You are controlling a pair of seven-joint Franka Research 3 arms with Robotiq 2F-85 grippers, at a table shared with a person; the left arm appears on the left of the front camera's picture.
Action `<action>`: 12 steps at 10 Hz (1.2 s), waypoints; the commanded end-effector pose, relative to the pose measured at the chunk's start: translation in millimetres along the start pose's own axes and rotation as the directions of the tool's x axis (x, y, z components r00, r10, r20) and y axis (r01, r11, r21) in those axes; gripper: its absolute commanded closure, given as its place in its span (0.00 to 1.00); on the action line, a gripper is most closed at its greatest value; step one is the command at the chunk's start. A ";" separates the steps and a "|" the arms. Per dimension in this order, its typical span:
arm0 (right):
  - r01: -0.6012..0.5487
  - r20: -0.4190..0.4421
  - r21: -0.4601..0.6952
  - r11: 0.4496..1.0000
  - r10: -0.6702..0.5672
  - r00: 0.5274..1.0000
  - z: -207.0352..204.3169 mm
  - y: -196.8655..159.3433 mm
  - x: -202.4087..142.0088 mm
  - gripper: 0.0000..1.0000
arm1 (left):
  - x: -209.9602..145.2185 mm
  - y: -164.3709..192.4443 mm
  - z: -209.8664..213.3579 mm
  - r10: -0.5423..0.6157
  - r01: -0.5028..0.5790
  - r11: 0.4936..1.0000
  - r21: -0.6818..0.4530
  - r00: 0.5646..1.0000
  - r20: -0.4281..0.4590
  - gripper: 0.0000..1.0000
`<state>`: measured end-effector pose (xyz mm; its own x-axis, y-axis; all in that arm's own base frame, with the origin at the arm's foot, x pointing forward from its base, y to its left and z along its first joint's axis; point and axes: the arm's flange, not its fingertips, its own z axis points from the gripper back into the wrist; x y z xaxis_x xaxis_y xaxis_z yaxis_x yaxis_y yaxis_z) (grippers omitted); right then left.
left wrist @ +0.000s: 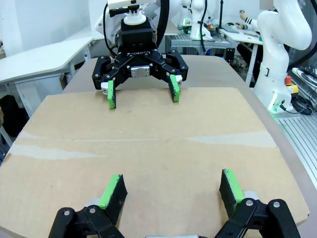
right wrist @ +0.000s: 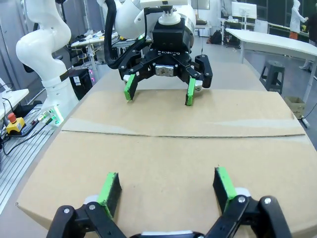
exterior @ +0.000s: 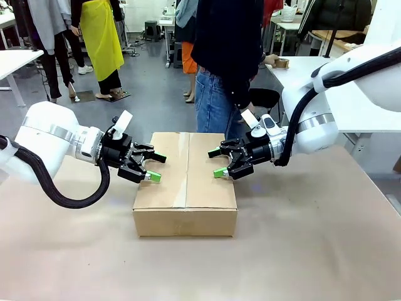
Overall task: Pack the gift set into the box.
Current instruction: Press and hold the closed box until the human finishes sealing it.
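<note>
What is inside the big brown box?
The box is closed, its flaps flat and meeting along the seam, so its inside is hidden. Above it hang the open left gripper and right gripper.

Matt brown corrugated cardboard on the box (exterior: 185, 188), whitish patches near the ends of its seam. The counter (exterior: 301, 251) looks covered in dull, paper-like beige. Both pincers, left (exterior: 154, 167) and right (exterior: 217, 162), show black plastic with rubbery green pads (left wrist: 112, 191); the arm shells are glossy white.
</note>
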<state>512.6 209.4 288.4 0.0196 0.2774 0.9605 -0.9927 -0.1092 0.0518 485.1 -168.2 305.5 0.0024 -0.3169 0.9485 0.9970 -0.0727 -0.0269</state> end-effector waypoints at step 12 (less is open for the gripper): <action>0.008 -0.007 -0.003 1.000 -0.008 1.000 -0.2 1.8 -1.9 0.00 | -1.7 -2.5 1.1 0.002 -0.002 1.000 0.004 1.000 -0.007 0.00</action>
<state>512.6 209.4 288.4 0.0196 0.2774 0.9605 -0.9927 -0.1092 0.0518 485.1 -168.2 305.5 0.0024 -0.3169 0.9485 0.9970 -0.0727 -0.0268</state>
